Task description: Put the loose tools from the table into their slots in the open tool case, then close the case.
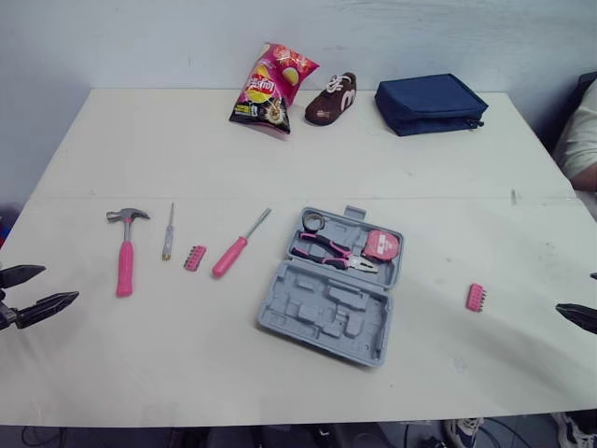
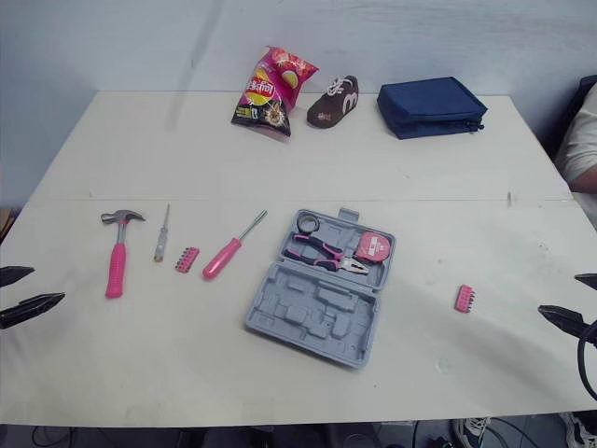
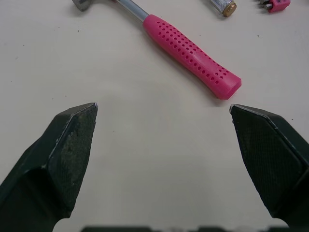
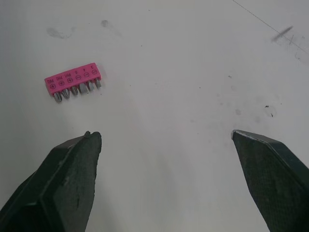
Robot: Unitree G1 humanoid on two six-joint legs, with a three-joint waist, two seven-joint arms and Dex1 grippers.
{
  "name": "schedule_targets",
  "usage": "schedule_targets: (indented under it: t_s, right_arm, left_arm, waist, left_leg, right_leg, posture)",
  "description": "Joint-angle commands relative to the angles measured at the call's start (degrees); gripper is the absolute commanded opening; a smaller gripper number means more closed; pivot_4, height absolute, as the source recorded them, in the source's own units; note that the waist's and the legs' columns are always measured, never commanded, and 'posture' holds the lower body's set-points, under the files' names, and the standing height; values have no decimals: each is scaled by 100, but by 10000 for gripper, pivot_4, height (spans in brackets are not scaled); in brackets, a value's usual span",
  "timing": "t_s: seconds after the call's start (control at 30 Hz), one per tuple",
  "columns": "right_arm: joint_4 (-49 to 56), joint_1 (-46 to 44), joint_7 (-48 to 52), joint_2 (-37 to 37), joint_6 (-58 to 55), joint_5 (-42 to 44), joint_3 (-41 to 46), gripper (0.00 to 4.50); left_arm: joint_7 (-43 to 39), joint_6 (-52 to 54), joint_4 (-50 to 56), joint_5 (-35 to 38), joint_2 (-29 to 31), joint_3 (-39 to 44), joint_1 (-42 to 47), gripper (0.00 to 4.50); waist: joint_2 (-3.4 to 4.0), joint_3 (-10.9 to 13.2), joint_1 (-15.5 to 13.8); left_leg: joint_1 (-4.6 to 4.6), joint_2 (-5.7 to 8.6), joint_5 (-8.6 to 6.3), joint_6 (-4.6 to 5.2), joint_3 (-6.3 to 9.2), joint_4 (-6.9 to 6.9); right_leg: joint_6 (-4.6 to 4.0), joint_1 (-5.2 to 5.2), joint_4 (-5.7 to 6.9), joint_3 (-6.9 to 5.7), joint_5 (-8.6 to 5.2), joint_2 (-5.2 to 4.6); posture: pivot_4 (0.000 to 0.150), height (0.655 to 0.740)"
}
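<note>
two grippers, both spread wide and empty

1. left gripper (image 3: 164, 108): i see nothing held; over the table (image 1: 280, 149), near the hammer (image 3: 192, 50) handle.
2. right gripper (image 4: 164, 134): nothing held; pink bit holder (image 4: 73, 80) nearby.
3. loose, left of the open tool case (image 1: 326, 313): slim screwdriver (image 1: 168, 233), second bit holder (image 1: 194, 258), pink screwdriver (image 1: 235, 250).
4. in case: pliers (image 1: 328, 252), tape measure (image 1: 380, 245).

Table (image 1: 140, 149) carries hammer (image 1: 124, 261), tool case (image 1: 322, 315), chip bag (image 1: 272, 89), perhaps a shoe (image 1: 331, 100).

A cream table (image 1: 140, 140) stands before a plain pale wall (image 1: 140, 37).
</note>
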State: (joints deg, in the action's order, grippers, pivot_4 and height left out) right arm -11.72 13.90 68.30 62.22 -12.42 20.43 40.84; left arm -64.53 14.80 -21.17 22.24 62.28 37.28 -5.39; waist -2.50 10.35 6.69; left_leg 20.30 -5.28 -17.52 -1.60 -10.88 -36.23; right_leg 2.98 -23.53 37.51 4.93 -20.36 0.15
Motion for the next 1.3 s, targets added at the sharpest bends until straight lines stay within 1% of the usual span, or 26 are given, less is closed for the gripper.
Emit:
schedule_targets:
  t_s: [0.03,0.3,0.47,0.53,0.67,0.73,0.83,0.9,0.93,0.97,1.0,1.07,1.1,1.17,1.2,1.23,1.3]
  right_arm:
    - [31,-123,6,9,-42,99,-13,45000]
    - [140,-324,-57,13,-215,144,-47,45000]
    - [739,-294,-174,-89,-780,518,234,45000]
    - [1251,-169,-283,-257,-1107,722,285,45000]
    - [2473,81,-629,-642,-1474,880,60,45000]
    - [2826,61,-844,-782,-1594,865,-116,45000]
    - [3228,1,-1194,-944,-1720,741,-558,45000]
    - [3343,-63,-1357,-1047,-1740,678,-881,45000]
    - [3373,-104,-1487,-1089,-1761,594,-1071,41103]
    - [3425,-141,-1595,-1128,-1745,492,-1277,39650]
    - [3480,-168,-1694,-1154,-1764,405,-1453,35775]
    - [3562,-236,-1861,-1214,-1803,282,-1760,26238]
    - [3585,-272,-1923,-1241,-1794,230,-1894,20259]
    - [3622,-359,-2013,-1280,-1803,167,-2144,9616]
    - [3635,-392,-2046,-1288,-1800,119,-2270,4492]
    - [3631,-445,-2109,-1317,-1747,18,-2431,491]
    - [3609,-518,-2195,-1377,-1668,-134,-2719,491]
  left_arm:
    - [-37,-78,42,39,-17,121,-64,44370]
    - [-20,-30,180,28,-30,-17,14,44370]
    - [15,187,583,84,-60,-330,246,44370]
    - [1,343,1122,195,-133,-591,361,44370]
    - [347,998,2630,478,-413,-1433,957,44370]
    - [503,1170,3083,390,-558,-1936,1290,44370]
    - [816,1398,3369,75,-908,-2879,1986,44370]
    - [895,1279,3290,-250,-1156,-3453,2350,39042]
    - [927,1198,3179,-452,-1271,-3730,2498,35859]
    - [961,1046,3031,-670,-1421,-4006,2652,31612]
    - [1006,966,2884,-842,-1572,-4240,2802,26941]
    - [1061,823,2576,-1125,-1886,-4623,3089,17200]
    - [1110,901,2442,-1211,-2045,-4769,3238,11419]
    - [1229,1138,2169,-1324,-2394,-4985,3560,1869]
    - [1236,1173,2051,-1388,-2539,-5099,3695,0]
    - [1286,1143,1881,-1507,-2711,-5226,3857,0]
    - [1495,1041,1504,-1798,-3002,-5424,4129,0]
  waist:
    - [0,0,2]
    - [0,0,9]
    - [-1,-1,-16]
    - [-1,-1,-26]
    - [-3,-2,-86]
    - [1,0,-116]
    - [0,-1,-131]
    - [0,-1,-140]
    - [0,-1,-141]
    - [0,-2,-146]
    - [0,-2,-153]
    - [2,-2,-180]
    - [2,-2,-186]
    - [2,-3,-200]
    - [2,-3,-206]
    - [2,-3,-212]
    - [2,-3,-215]
  left_leg:
    - [0,0,0,0,0,0]
    - [-3,0,2,-1,1,-15]
    - [-4,0,2,0,2,-27]
    - [-3,0,3,0,5,-28]
    - [1,0,3,-1,18,-32]
    - [12,-1,3,-1,23,-55]
    - [13,-7,1,0,23,-86]
    - [8,-5,3,3,22,-92]
    - [3,-4,3,3,22,-96]
    - [3,-5,3,3,22,-97]
    - [2,-5,4,3,22,-96]
    - [2,-3,4,3,20,-98]
    - [2,-5,4,3,20,-98]
    - [6,-6,4,3,19,-102]
    - [6,-7,4,3,20,-105]
    - [11,-7,4,3,20,-111]
    - [11,-6,4,4,20,-117]
  right_leg:
    - [0,0,0,0,0,0]
    - [0,1,19,0,0,0]
    - [0,3,31,1,0,0]
    - [0,3,33,-1,0,0]
    - [3,11,33,-7,2,1]
    - [13,11,37,-7,7,5]
    - [21,18,41,-3,12,15]
    - [25,24,45,2,15,17]
    - [25,28,47,3,15,20]
    - [25,28,48,6,15,22]
    - [25,29,48,7,15,22]
    - [25,28,49,9,15,23]
    - [25,27,49,9,15,24]
    - [25,24,50,9,15,26]
    - [25,25,51,8,15,25]
    - [25,22,54,8,15,25]
    - [26,23,58,8,15,25]
  posture:
    - [1500,7400]
    - [1500,7400]
    - [1500,7400]
    - [1500,7400]
    - [1500,7400]
    - [1500,7400]
    - [1500,7400]
    - [1500,7400]
    - [1500,7400]
    - [1500,7400]
    - [1500,7400]
    - [1500,7400]
    - [1500,7400]
    - [1500,7400]
    - [1500,7400]
    - [1500,7400]
    - [1500,7400]
